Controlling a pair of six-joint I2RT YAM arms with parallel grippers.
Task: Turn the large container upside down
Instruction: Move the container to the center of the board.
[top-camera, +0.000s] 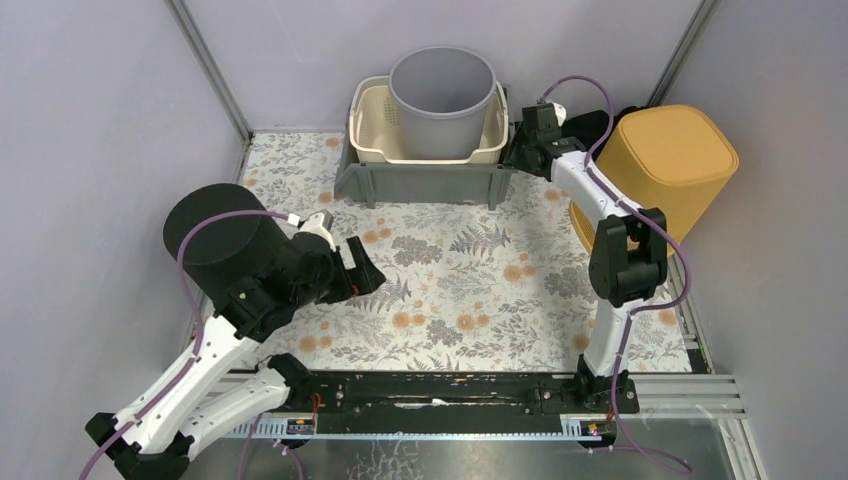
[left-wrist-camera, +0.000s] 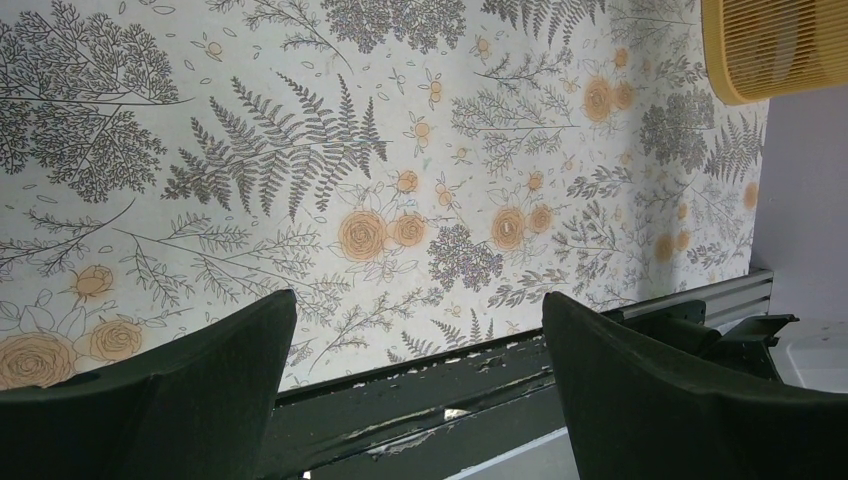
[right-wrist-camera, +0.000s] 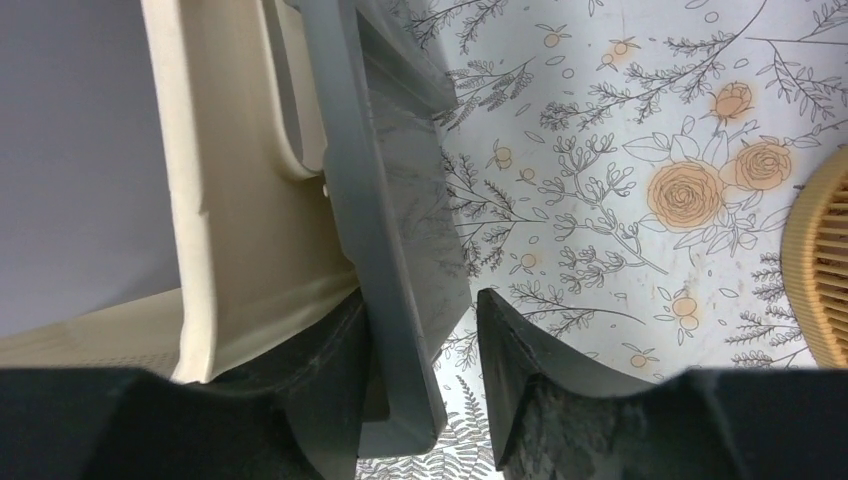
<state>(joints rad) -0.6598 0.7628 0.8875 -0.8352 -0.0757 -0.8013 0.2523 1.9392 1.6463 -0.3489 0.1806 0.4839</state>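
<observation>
Large container: I take it to be the grey crate (top-camera: 420, 183) at far centre, open side up, with the cream basket (top-camera: 372, 128) and grey bucket (top-camera: 442, 95) nested inside. The right gripper (right-wrist-camera: 420, 310) straddles the crate's right wall, inner finger wedged between basket and wall and outer finger showing a gap, so the jaws are parted and not clamping; it is letting go of the crate's rim. The left gripper (left-wrist-camera: 415, 310) hangs wide open over the floral mat (left-wrist-camera: 300, 150) at near left, holding nothing.
</observation>
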